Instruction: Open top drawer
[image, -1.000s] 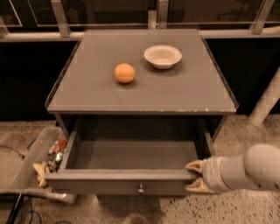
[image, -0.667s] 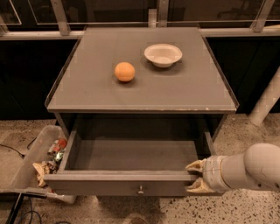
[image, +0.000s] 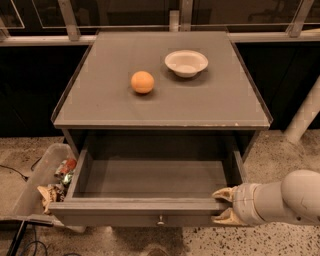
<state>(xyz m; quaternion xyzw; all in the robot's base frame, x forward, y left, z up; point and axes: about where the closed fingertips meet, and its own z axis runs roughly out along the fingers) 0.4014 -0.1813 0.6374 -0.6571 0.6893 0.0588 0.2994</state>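
Observation:
The top drawer (image: 150, 176) of the grey cabinet stands pulled far out toward me, and its shallow grey interior is empty. Its flat front (image: 135, 218) carries a small round metal knob (image: 161, 220) at the bottom middle. My gripper (image: 224, 206) sits at the right end of the drawer front, one tan finger above the front's top edge and one below it. The white arm (image: 285, 197) reaches in from the right. No other drawers show.
An orange (image: 142, 82) and a white bowl (image: 186, 62) sit on the cabinet top (image: 210, 105). A grey bin (image: 35, 192) with trash stands on the floor left of the drawer. A white post (image: 305, 115) stands at the right.

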